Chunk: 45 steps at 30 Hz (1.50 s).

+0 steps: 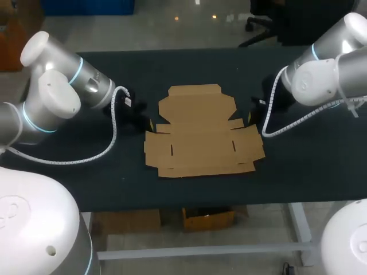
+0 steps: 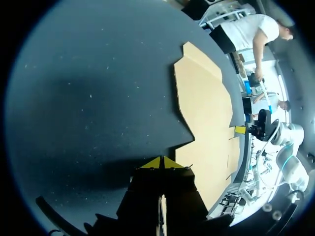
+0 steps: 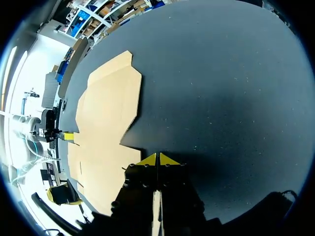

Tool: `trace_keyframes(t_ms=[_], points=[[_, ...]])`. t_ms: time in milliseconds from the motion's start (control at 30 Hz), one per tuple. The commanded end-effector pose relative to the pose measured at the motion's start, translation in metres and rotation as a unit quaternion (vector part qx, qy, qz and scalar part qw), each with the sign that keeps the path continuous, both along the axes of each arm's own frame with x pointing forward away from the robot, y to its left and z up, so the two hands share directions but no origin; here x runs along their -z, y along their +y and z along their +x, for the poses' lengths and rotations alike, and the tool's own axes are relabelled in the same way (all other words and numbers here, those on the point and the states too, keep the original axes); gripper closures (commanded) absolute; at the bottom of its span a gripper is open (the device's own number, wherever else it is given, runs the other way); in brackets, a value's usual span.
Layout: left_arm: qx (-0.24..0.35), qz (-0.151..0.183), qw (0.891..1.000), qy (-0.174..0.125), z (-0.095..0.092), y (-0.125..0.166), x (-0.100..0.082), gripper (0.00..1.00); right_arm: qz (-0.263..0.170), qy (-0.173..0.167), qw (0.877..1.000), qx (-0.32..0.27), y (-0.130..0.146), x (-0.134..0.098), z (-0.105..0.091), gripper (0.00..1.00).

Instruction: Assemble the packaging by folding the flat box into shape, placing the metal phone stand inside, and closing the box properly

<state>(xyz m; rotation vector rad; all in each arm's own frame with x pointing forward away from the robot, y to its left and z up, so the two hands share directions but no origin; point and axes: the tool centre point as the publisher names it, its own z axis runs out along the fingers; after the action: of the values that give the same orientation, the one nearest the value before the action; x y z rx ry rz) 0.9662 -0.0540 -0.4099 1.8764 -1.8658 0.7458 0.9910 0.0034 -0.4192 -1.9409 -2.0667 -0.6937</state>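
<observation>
I am looking at the cardboard box (image 1: 200,133) lying fully flat in the middle of the tabletop (image 1: 309,166), about midway between its left and right edges, with every flap spread out and nothing folded up yet. I am holding my left gripper (image 2: 161,163) low just beside the box's left side and my right gripper (image 3: 157,159) just beside its right side. I am judging this to be a ready stance for working the side flaps from both sides at once. Both pairs of yellow fingertips (image 2: 152,164) are pressing together with nothing between them, probably to make a thin wedge that can slip under the card. I am not finding the metal phone stand on the tabletop in any view. From above, my left arm (image 1: 57,97) and right arm (image 1: 321,74) are hiding most of each gripper, and I am seeing only a speck of yellow at either side of the box
</observation>
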Motion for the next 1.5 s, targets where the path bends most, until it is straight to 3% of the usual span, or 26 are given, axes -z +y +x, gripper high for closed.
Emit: trace_keyframes(t_ms=[33,500,1500], points=[[0.002,-0.002,1.0,0.0,0.001,-0.002,0.002,1.0,0.002,0.002,1.0,-0.003,0.0,0.002,0.0,1.0],[0.006,-0.005,1.0,-0.001,0.001,-0.007,0.002,1.0,0.017,0.002,1.0,-0.009,0.001,0.012,0.001,1.0],[0.006,-0.02,1.0,-0.009,0.004,-0.005,0.006,1.0,0.019,-0.004,1.0,-0.02,0.016,0.009,-0.004,1.0]])
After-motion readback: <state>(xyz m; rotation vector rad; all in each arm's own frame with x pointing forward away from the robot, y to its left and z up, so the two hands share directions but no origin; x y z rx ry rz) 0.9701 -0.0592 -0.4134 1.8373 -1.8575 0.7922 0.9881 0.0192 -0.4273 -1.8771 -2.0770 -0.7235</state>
